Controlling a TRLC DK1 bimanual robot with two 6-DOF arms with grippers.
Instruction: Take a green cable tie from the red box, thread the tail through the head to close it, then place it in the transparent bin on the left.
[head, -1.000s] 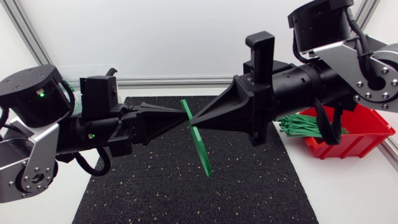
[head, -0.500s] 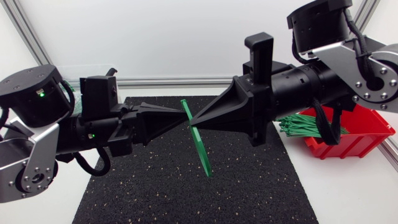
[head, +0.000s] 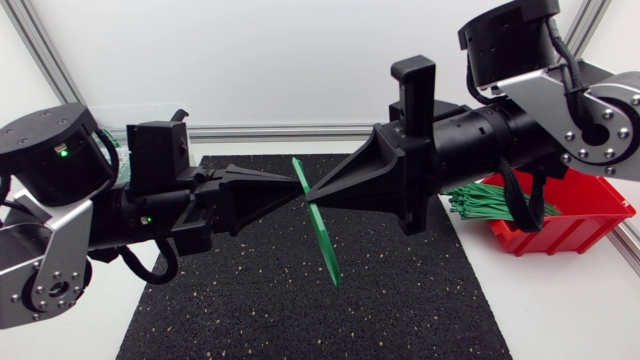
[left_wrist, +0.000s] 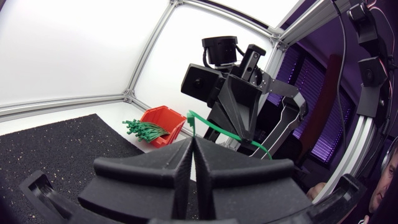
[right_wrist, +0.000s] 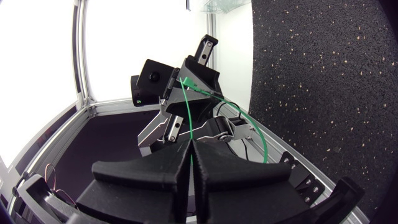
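Observation:
Above the black mat (head: 250, 300) my two grippers meet tip to tip. A green cable tie (head: 322, 240) hangs bent between them, one end sticking up and the rest curving down toward the mat. My left gripper (head: 297, 189) is shut on the tie and so is my right gripper (head: 309, 192). In the right wrist view the green cable tie (right_wrist: 249, 121) runs from my right gripper (right_wrist: 189, 148) up to the left one and arcs away beside it. The red box (head: 580, 218) at the right holds a bundle of green ties (head: 488, 202). My left arm hides most of the transparent bin.
The mat covers the table's middle; bare white table (head: 560, 310) lies to its right, in front of the red box. An aluminium frame rail (head: 290, 130) runs along the back edge. Both arms stretch level over the mat.
The grippers and the tie stay where they were. Only my right arm's upper links have shifted slightly to the left.

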